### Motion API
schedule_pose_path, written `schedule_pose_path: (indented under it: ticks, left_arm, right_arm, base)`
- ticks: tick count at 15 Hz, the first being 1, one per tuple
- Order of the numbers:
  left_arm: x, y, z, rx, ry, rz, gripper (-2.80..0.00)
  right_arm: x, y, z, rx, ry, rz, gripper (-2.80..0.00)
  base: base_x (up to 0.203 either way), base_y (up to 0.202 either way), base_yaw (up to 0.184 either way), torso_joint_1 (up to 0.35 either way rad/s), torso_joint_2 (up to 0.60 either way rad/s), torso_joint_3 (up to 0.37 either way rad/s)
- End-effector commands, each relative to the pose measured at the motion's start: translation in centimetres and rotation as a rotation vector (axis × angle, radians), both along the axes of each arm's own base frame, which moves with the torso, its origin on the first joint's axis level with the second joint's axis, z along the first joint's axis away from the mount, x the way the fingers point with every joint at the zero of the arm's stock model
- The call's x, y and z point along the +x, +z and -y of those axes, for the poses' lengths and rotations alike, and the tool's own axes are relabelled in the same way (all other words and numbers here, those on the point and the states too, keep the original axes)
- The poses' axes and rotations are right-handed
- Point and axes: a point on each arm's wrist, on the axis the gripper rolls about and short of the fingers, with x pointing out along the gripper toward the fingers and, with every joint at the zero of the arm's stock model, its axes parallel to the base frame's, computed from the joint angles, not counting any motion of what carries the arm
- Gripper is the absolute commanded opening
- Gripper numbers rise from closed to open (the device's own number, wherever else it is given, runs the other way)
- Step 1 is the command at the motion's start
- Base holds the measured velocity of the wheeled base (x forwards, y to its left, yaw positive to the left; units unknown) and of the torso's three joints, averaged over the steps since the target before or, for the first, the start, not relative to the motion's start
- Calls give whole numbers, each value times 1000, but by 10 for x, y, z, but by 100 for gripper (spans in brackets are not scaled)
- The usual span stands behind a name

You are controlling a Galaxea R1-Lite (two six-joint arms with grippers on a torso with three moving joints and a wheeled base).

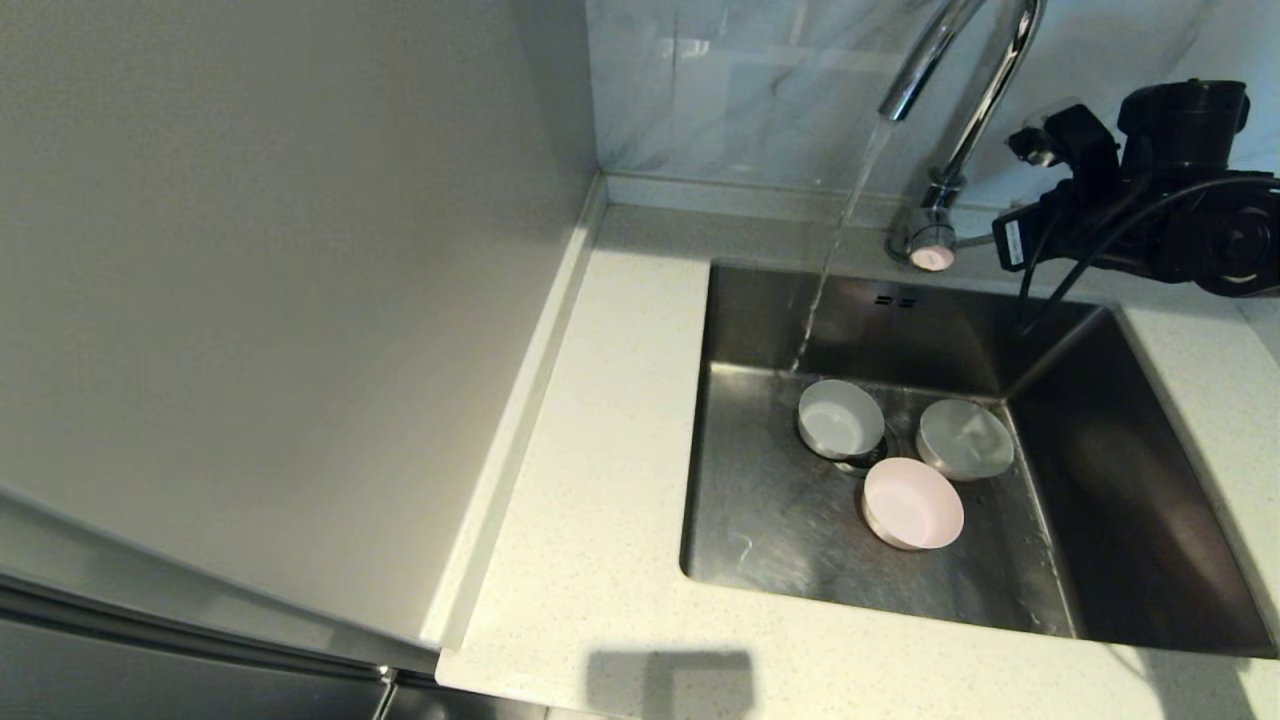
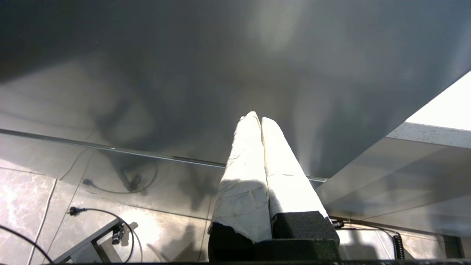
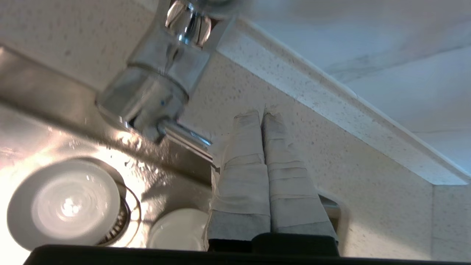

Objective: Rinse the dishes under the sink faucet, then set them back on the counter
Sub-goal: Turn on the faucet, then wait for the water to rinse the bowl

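Off-white speckled surface wrapping the near and left sides of a deep steel sink. Inside on the basin floor, three small bowls clustered round the drain: nearest, a pale pink bowl; just beyond, a white bowl to the left and a greyish bowl to the right, each close beside the pink one. All three down in the basin, likely so the water can reach them. Further back, a thin stream of water falling from the chrome faucet onto the basin floor just behind the white bowl, not onto any bowl. At the far right, beside the faucet's lever, the right hand, padded fingers pressed together, gripping nothing; probably there to work the tap. Left hand parked off to the side above the floor, fingers together, empty.
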Motion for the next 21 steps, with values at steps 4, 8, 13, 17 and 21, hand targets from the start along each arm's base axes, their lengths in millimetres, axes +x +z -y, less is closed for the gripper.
schedule_pose_path:
  ticks: [4,8,13,17,21]
  left_arm:
    - [0,0,0,0,1,3,-280]
    - [0,0,0,0,1,3,-280]
    - [0,0,0,0,1,3,-280]
    - [0,0,0,0,1,3,-280]
    - [0,0,0,0,1,3,-280]
  right_arm:
    - [-7,1,2,-10,12,-4,-280]
    - [-14,18,8,27,-17,56,-280]
    - [-55,70,30,162,-88,283,-280]
    - [-102,48,35,245,-108,169,-280]
    - [-211,-1,14,293,-16,-35,-280]
  base:
    - [0,0,0,0,0,0]
    - [0,0,0,0,0,0]
    - [0,0,0,0,0,0]
    - [0,0,0,0,0,0]
    - [0,0,0,0,0,0]
